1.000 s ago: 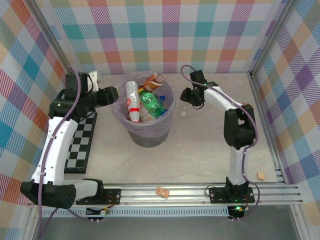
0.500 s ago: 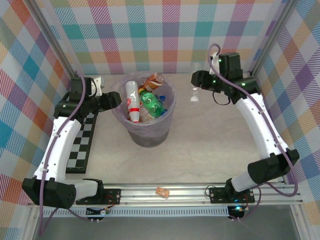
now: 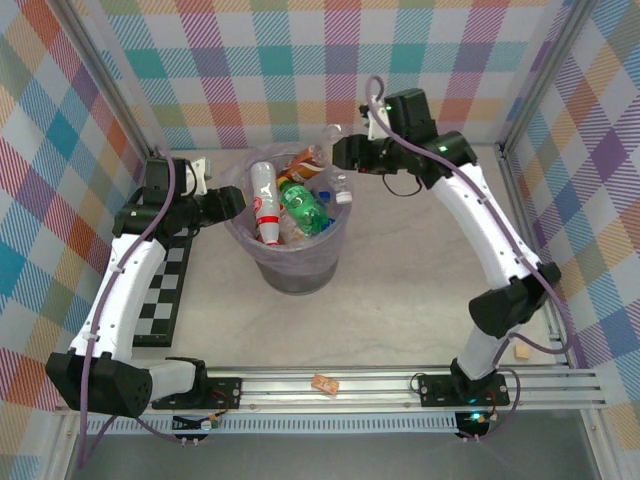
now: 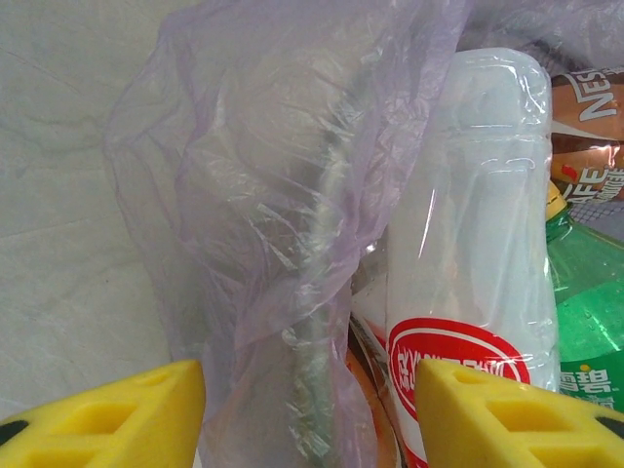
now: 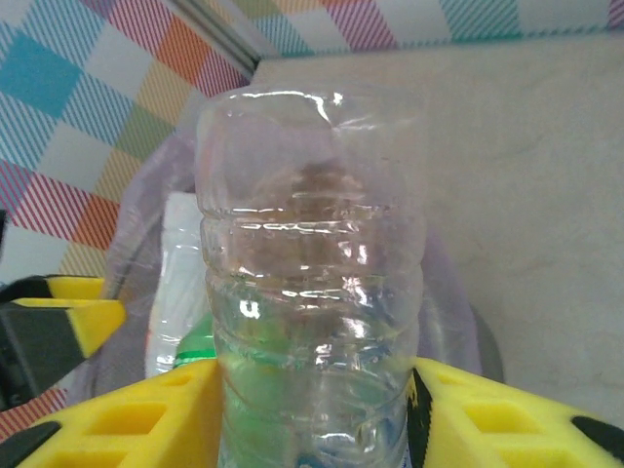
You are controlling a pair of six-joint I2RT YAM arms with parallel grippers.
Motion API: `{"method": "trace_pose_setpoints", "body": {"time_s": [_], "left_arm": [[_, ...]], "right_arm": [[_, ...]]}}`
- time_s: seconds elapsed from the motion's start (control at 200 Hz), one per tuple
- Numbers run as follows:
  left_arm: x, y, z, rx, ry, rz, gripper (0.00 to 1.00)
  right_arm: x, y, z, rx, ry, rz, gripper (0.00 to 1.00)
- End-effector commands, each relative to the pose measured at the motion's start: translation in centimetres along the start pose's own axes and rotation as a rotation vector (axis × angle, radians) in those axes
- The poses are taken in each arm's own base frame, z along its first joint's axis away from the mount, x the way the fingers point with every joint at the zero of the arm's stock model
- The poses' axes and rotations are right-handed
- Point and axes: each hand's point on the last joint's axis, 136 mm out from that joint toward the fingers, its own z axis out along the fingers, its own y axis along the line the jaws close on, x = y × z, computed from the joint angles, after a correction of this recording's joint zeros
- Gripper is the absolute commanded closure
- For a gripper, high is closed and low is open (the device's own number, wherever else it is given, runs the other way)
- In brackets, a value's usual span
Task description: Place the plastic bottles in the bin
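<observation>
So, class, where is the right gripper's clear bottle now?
In the top view, the clear bottle hangs in the right gripper over the bin's far-right rim, beside the green bottle.

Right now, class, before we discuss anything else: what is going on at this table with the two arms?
The right end effector is shut on a clear plastic bottle, holding it over the far right edge of the bin. The left end effector is at the bin's left side, its open fingers straddling the rim and the lilac liner. Several bottles already lie in the bin, among them a white one with a red label and a green one.
</observation>
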Motion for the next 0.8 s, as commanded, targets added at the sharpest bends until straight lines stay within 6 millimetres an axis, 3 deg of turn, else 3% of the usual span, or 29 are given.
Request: {"method": "trace_pose_setpoints", "body": {"time_s": [0.0,0.2,0.47,0.58,0.795], "left_arm": [[0.0,-0.8,0.1,0.037,-0.007,0.004,0.42],[0.1,-1.4,0.7,0.053,-0.002,0.008,0.43],[-0.2,-1.9,0.9,0.059,-0.008,0.015,0.43],[-0.5,-2.0,0.6,0.054,-0.012,0.021,0.43],[-1.3,-2.0,-0.3,0.025,-0.034,0.048,0.43]], "right_arm": [[0.9,1.3,0.1,-0.019,0.043,-0.006,0.50],[3.2,2.6,1.5,-0.033,0.117,-0.058,0.50],[6.2,1.0,2.9,0.018,0.229,-0.072,0.46],[5.7,0.6,2.2,0.057,0.209,-0.092,0.42],[2.6,1.9,-1.7,0.096,0.097,-0.179,0.28]]}}
